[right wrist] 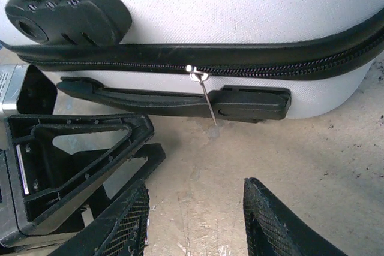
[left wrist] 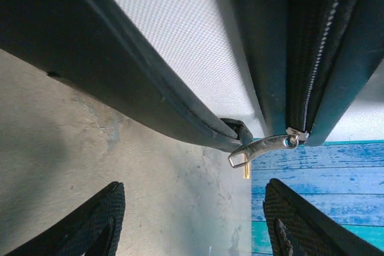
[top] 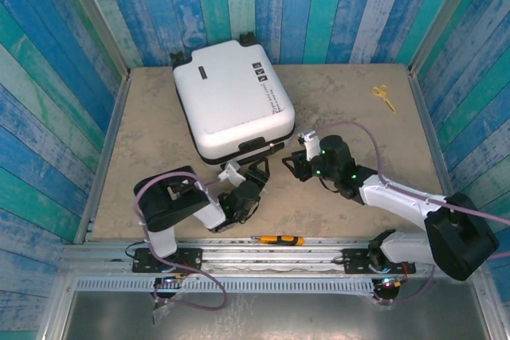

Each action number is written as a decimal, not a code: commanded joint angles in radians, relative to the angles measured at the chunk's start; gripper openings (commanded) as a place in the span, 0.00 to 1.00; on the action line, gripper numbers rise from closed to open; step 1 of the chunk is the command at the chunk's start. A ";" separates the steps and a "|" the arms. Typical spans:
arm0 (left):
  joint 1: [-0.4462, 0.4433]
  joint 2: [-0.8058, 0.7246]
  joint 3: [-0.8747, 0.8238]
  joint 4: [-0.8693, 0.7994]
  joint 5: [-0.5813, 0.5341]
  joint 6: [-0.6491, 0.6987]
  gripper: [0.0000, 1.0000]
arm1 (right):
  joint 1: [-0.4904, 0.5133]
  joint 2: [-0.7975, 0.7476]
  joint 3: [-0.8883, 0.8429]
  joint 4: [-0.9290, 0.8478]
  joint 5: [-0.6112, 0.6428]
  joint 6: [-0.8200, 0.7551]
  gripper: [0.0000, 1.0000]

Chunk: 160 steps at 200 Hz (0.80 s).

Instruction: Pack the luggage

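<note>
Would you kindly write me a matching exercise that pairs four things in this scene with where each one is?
Things: 1 luggage; 2 scissors; 3 utility knife; 4 zipper pull.
Places: A far right corner of the table; B hanging from the zip, in front of the black handle; C far half, left of centre; D near edge, middle.
Pairs: 1-C; 2-A; 3-D; 4-B.
</note>
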 commanded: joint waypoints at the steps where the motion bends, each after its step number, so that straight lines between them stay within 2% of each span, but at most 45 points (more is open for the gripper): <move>1: 0.003 0.069 0.012 0.172 -0.053 -0.004 0.62 | -0.004 0.013 0.024 0.038 -0.021 -0.023 0.45; 54: 0.003 0.076 -0.016 0.208 -0.147 -0.016 0.60 | -0.004 0.021 0.004 0.053 -0.021 -0.041 0.44; 111: 0.005 0.193 0.036 0.198 -0.186 -0.246 0.50 | -0.004 0.022 -0.007 0.064 -0.018 -0.036 0.45; 125: 0.007 0.241 0.045 0.255 -0.208 -0.278 0.48 | -0.004 0.018 -0.008 0.061 -0.015 -0.040 0.45; 160: 0.026 0.303 0.070 0.384 -0.223 -0.244 0.48 | -0.004 0.005 -0.010 0.041 -0.009 -0.052 0.45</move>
